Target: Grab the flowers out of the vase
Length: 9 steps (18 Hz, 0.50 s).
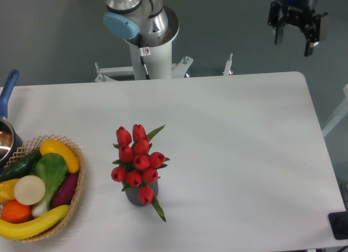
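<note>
We saw the flowers [138,164] in the vase [142,196], far from our gripper [294,39], jaws parted and empty

The vase [142,196] is mostly hidden by the flowers [138,161]; only a dark sliver is seen. The basket [76,195] is cut off by the left edge, as is the pot [6,133] at left. The gripper [295,41] is cropped by the top edge. A dark object [339,225] at the lower right corner cannot be identified.
</note>
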Available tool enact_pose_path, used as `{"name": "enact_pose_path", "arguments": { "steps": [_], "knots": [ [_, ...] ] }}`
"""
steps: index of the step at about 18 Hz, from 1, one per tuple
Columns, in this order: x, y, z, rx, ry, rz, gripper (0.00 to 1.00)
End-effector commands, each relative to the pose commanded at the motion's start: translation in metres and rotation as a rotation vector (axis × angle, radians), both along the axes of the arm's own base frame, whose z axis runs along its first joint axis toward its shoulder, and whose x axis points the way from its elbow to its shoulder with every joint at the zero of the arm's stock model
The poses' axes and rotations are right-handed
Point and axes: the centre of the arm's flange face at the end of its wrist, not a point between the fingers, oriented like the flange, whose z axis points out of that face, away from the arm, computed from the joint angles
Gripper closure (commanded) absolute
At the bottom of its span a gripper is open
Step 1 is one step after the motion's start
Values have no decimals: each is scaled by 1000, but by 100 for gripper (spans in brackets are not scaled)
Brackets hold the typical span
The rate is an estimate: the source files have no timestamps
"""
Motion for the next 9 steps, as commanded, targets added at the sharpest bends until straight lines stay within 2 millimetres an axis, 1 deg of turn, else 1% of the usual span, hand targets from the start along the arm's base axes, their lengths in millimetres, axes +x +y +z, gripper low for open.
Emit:
{"name": "enact_pose_path", "arguments": {
  "steps": [1, 3, 5, 7, 9],
  "knots": [
    [1, 2, -2, -1, 0, -4, 0],
    [-1, 4, 4, 0, 17, -5, 0],
    [-1, 6, 2, 5, 10, -2, 0],
    [4, 17, -4, 16, -13, 5, 0],
    [8, 32, -4, 85, -50, 40, 0]
  ]
}}
